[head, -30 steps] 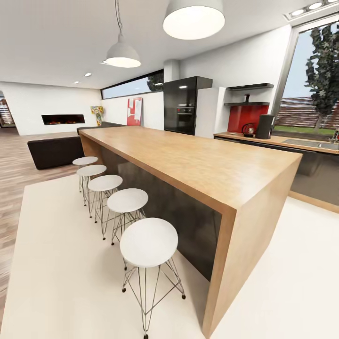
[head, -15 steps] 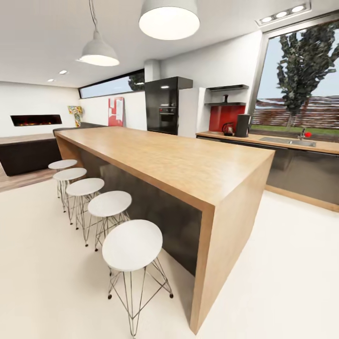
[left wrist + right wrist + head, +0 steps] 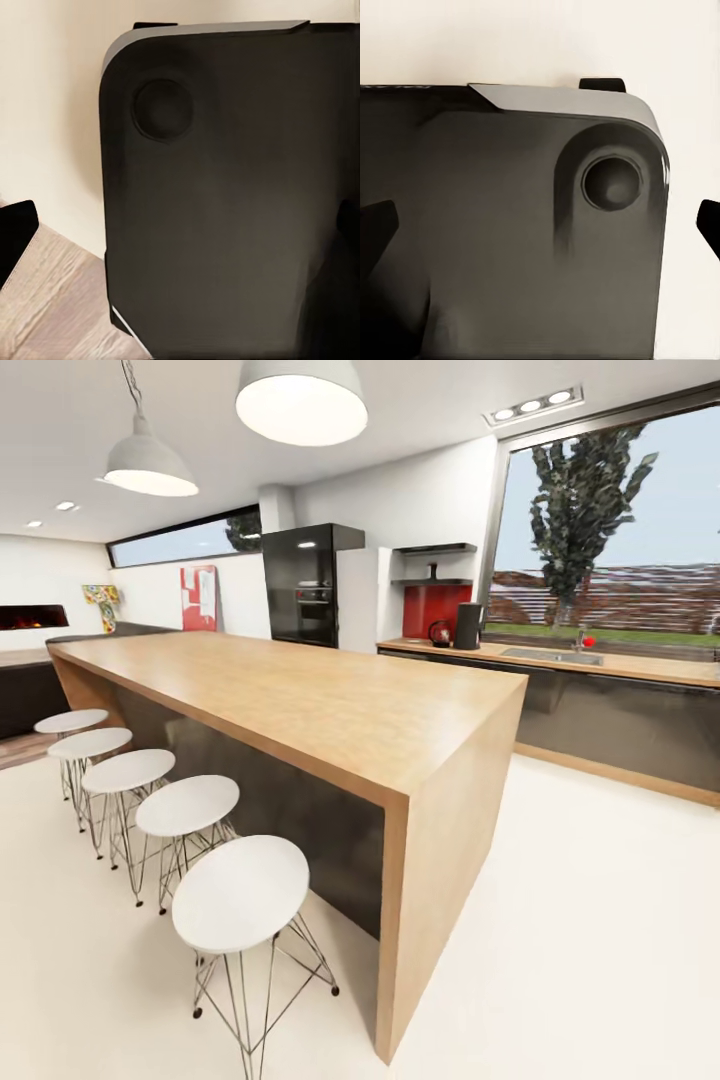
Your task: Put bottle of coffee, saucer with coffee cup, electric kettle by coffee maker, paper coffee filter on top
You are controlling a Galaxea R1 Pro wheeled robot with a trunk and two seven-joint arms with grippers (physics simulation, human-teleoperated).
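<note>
Closest to me stands a row of white stools (image 3: 240,893), running off toward ten o'clock along the big wooden island (image 3: 330,705), which fills the middle of the room. Past its far corner, at about one o'clock, the kitchen countertop (image 3: 640,665) runs along the window wall with a steel sink (image 3: 551,655) let into it. At the counter's left end stands the tall grey coffee maker (image 3: 467,626), and the dark round kettle (image 3: 439,633) sits just beside it on its left, before a red wall panel (image 3: 430,607). Above them hang two dark shelves; on the lower shelf (image 3: 432,581) stands a small dark thing, too small to name. Both wrist cameras look down on the robot's dark base (image 3: 232,210) over pale floor; whether either pincer is open or closed I cannot tell.
</note>
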